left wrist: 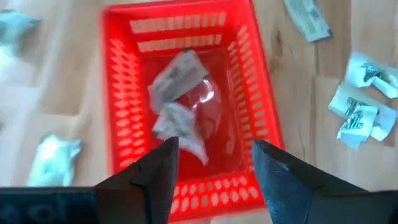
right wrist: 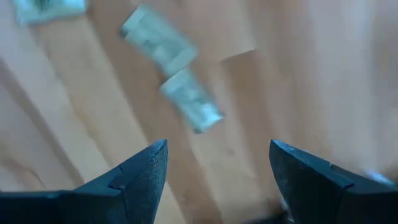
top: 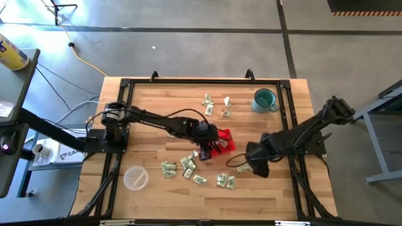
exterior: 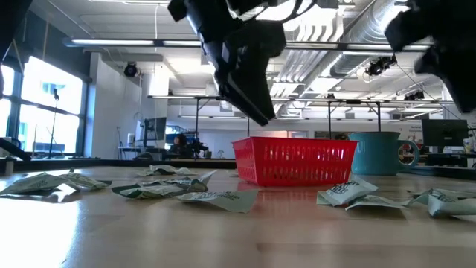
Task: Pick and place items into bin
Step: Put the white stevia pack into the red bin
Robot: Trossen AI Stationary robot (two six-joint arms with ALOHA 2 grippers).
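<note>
Two arms, high view: I see the left gripper over the red basket, the right gripper just beside it.
Low view: packets lie on the table around the basket.
Left wrist view: fingers apart, empty; packets inside the basket.
Right wrist view: fingers spread, empty, above loose packets.

Grey concrete floor surrounds the wooden table; a yellow cable trails at ten o'clock; bright windows at nine o'clock; ceiling ducts overhead.
</note>
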